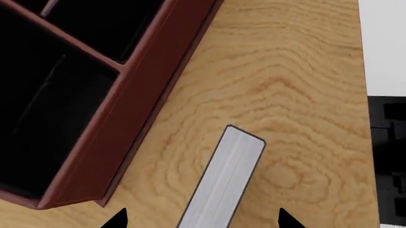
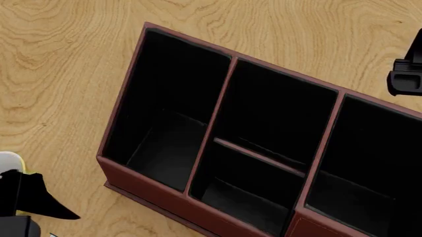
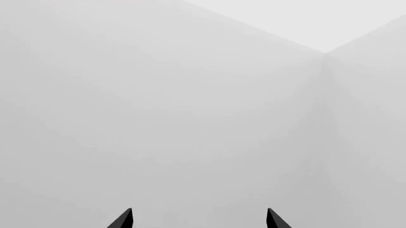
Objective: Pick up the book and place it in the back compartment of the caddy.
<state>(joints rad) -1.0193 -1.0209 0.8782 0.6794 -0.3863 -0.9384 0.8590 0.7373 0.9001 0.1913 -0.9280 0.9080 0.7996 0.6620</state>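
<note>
A dark red-brown caddy point(image 2: 197, 197) with black-lined cells stands on the wooden worktop point(image 1: 285, 85), and beside its outer wall the book point(image 1: 225, 178) shows its white page edges, not far from a worktop edge. The left claw point(image 1: 201, 219) is spread wide with its two black tips either side of the book, gripping nothing. The right claw point(image 3: 199, 219) is equally wide open and empty, facing only pale grey walls.
</note>
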